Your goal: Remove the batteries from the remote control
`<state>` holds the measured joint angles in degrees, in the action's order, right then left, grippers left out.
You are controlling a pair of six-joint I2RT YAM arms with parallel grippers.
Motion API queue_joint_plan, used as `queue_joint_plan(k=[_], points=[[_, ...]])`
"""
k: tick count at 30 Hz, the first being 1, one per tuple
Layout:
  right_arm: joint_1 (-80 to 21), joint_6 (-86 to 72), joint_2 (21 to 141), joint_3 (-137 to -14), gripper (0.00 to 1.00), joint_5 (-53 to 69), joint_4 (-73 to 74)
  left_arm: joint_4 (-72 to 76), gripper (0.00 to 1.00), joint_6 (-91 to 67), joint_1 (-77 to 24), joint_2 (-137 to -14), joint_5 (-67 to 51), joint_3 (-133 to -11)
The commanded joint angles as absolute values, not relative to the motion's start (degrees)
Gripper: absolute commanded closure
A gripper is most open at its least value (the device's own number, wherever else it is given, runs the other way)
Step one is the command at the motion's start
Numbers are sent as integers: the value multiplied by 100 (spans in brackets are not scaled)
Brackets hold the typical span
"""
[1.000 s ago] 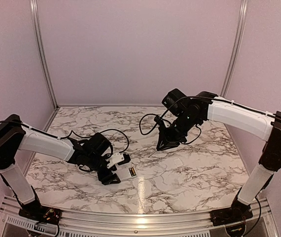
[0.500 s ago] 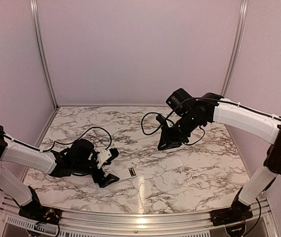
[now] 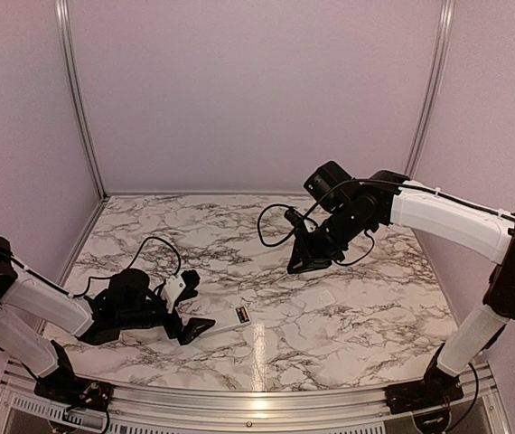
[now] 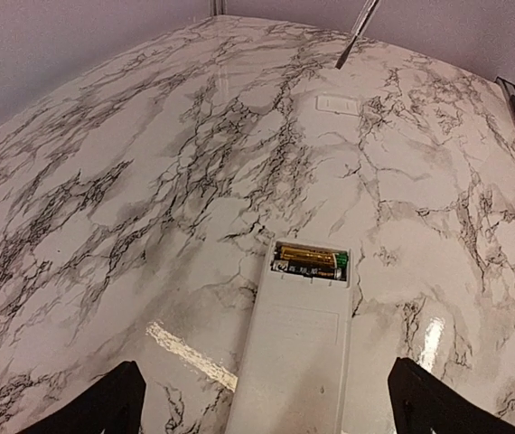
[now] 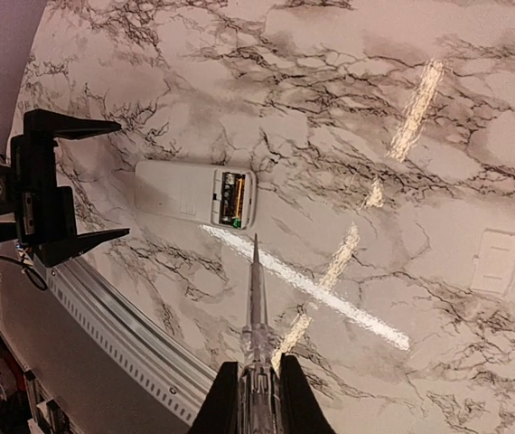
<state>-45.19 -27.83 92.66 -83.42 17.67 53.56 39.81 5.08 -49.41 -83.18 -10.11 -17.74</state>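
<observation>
A: Remote [image 4: 298,353]: where?

B: Flat on the marble tabletop [image 4: 104,136], back side up. The recess at its far end is uncovered. Batteries [image 4: 309,262] sit inside the recess, gold with dark parts, lying crosswise to the remote's length. How many, I cannot tell.

A: Left tool [image 3: 199,300]?

B: Low over the tabletop at the remote's near end. Fingers spread wide apart, one on each side of the remote with a clear gap on both sides. Touching nothing, holding nothing.

A: Right tool [image 5: 256,398]?

B: Up in the air, well beyond the remote's recess end. Fingers pressed together on the clear handle of a thin pick [image 5: 254,289]. In the right wrist view the pick's tip points at the recess end. In the top view the tip hangs apart from the remote, not touching it.

A: Anything else down there?

B: A small flat white cover plate [image 5: 497,262], loose on the tabletop, well apart from the remote, out past its recess end and off to the right arm's side.
</observation>
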Motion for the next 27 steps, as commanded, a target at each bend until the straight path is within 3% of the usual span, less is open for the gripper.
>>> queue_joint_plan(k=[1, 10, 20, 27], points=[[-4510, -2777, 9053, -8367, 100, 1795, 5323, 4910, 1, 455, -4952, -8464, -789, -1578], [-4509, -2805, 9106, -8493, 100, 1857, 5411, 5318, 1, 669, -4859, -8714, -823, -1428], [-4508, -2957, 9036, -8450, 100, 1819, 5416, 4983, 2, 1223, -4570, -9128, -2038, -1673], [-4504, -3013, 9018, -8447, 100, 1782, 5398, 4872, 3, 1359, -4579, -9613, -2220, -2006]])
